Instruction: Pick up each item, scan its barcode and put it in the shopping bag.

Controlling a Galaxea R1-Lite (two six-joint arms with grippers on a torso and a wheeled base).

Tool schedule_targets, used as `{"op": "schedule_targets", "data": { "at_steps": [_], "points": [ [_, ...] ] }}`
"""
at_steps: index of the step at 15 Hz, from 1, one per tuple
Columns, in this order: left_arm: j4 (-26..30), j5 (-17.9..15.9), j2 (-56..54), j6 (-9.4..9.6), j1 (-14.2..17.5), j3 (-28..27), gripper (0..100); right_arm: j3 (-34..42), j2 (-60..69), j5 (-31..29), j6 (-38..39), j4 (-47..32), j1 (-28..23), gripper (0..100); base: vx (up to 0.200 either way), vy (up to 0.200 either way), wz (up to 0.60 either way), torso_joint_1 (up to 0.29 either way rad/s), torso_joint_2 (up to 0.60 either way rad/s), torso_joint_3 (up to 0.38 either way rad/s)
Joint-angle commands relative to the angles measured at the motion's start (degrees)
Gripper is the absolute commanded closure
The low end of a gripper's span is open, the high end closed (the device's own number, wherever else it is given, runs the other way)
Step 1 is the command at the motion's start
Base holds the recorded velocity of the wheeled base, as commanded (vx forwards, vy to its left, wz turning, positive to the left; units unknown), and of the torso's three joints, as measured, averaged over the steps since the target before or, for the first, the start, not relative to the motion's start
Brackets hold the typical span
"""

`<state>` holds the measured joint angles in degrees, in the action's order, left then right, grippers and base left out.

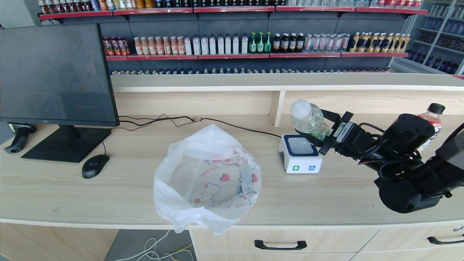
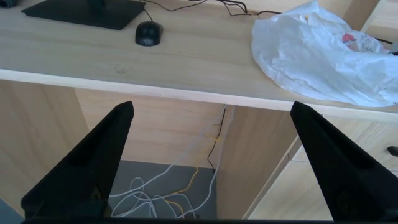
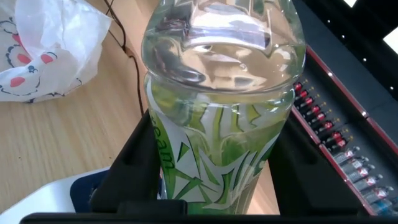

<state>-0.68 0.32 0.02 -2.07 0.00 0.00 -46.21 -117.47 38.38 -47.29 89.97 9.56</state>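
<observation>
My right gripper [image 1: 318,135] is shut on a clear bottle [image 1: 307,119] with a green label, held tilted just above the white barcode scanner [image 1: 299,159] on the counter. In the right wrist view the bottle [image 3: 221,118] sits between the black fingers [image 3: 134,158], with the scanner [image 3: 59,196] below it. The white shopping bag [image 1: 208,181] with red and blue prints stands open at the counter's front edge, left of the scanner. A second bottle [image 1: 431,121] with a black cap stands at the far right behind my right arm. My left gripper [image 2: 211,165] is held open and about level, facing the counter's front edge, left of the bag [image 2: 323,53].
A monitor [image 1: 56,78] on a stand, a black mouse [image 1: 95,165] and a handheld scanner [image 1: 18,139] occupy the counter's left. Black cables [image 1: 217,123] run along the back. A wooden divider [image 1: 278,107] rises behind the white scanner. Drawers with handles [image 1: 280,245] sit under the counter.
</observation>
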Motion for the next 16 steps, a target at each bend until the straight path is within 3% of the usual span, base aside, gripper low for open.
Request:
{"op": "schedule_targets", "data": {
  "at_steps": [1,16],
  "points": [
    [0.0,0.0,0.1,-0.04,0.0,0.0,0,0.7,0.0,0.0,-0.1,0.0,0.0,100,0.0,0.0,0.0,0.0,0.0,0.0],
    [0.0,0.0,0.1,-0.12,0.0,0.0,0,2.2,2.6,-0.8,0.3,0.0,0.2,100,0.0,0.0,0.0,0.0,0.0,0.0]
  ]
}}
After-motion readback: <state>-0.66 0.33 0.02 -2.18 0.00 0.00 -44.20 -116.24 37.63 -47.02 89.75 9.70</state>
